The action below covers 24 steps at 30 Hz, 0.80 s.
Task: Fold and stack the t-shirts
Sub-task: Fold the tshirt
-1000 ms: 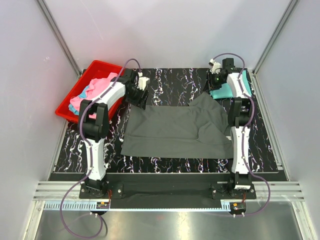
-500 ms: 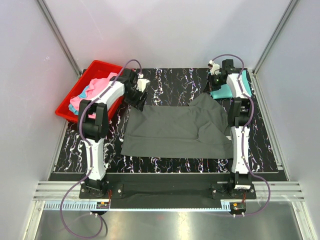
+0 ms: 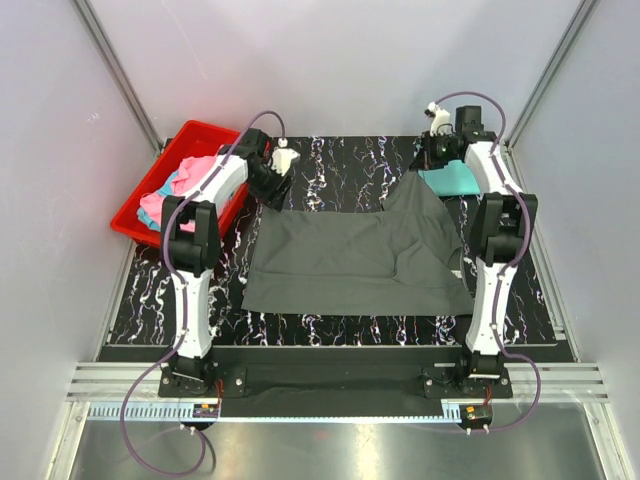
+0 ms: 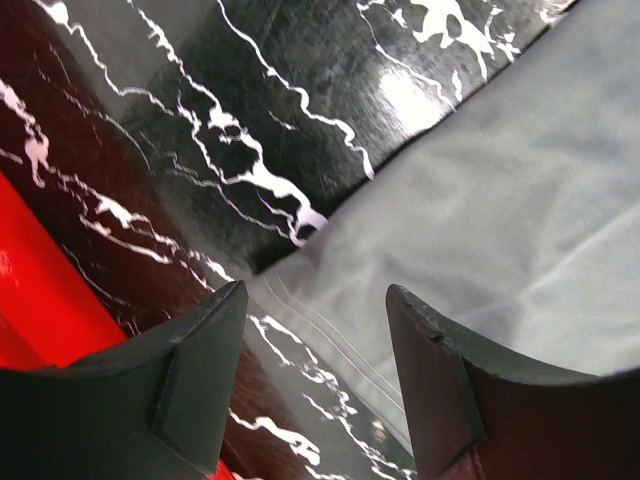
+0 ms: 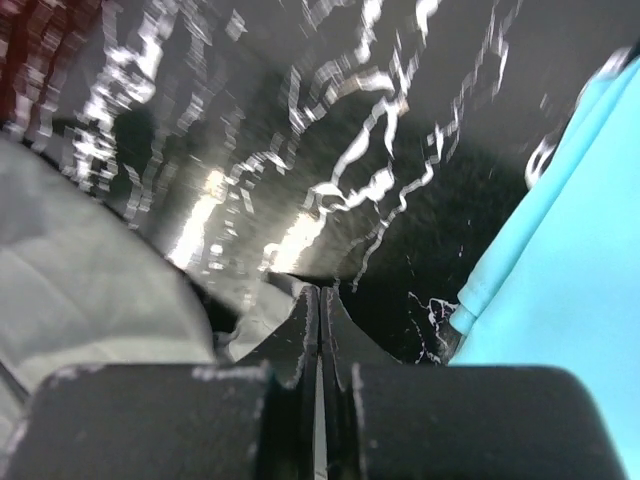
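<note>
A dark grey t-shirt (image 3: 350, 255) lies spread flat on the black marbled mat. Its far right corner is drawn up into a peak at my right gripper (image 3: 424, 166), which is shut on that cloth. In the right wrist view the jaws (image 5: 320, 292) are pressed together with grey cloth (image 5: 80, 290) bunched at their left side. A folded teal t-shirt (image 3: 454, 181) lies just right of them, also seen as the teal t-shirt (image 5: 570, 280). My left gripper (image 3: 271, 184) hovers open over the grey shirt's far left corner. The hem (image 4: 330, 320) shows between its fingertips (image 4: 315, 292).
A red bin (image 3: 135, 225) at the mat's far left holds pink (image 3: 205, 170) and light blue shirts. Its red wall (image 4: 40, 290) shows close to my left finger. Metal frame posts and grey walls enclose the table.
My right gripper has shut on the grey shirt's far right corner and pulled it toward the far edge. The left gripper has shifted slightly toward the far left corner, still open.
</note>
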Motion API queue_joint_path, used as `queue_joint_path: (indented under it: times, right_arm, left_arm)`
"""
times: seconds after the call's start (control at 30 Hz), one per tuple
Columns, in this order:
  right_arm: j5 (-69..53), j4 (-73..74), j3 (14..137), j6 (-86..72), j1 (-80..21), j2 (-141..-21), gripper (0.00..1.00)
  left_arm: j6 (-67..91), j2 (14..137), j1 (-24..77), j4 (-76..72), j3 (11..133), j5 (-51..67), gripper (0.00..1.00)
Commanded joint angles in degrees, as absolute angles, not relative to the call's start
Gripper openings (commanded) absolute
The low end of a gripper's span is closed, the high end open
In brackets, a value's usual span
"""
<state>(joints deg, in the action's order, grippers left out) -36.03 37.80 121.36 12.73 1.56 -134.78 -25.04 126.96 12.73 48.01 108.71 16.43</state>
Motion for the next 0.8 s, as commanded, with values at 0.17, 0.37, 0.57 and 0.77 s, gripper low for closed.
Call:
queue_joint_path:
  times: [0.17,0.37,0.57,0.77]
  right_arm:
    - [-37.62,27.51,113.13,10.64,1.49,-121.38,0.0]
    - [-35.95,24.78,108.46,10.98,1.49,-118.39,0.0]
    - [-35.42,25.49,108.37,11.43,1.49,-119.88,0.0]
    - [-35.51,25.05,108.02,11.34,1.49,-120.32,0.0]
  left_arm:
    - [-29.09,130.95,12.13,48.33,113.2,17.49,0.61]
    - [-29.27,132.98,12.13,49.75,113.91,14.51,0.59]
    - [-29.27,132.45,11.95,49.83,113.56,12.4,0.6]
    - [-29.09,132.19,11.6,50.19,113.2,12.13,0.57]
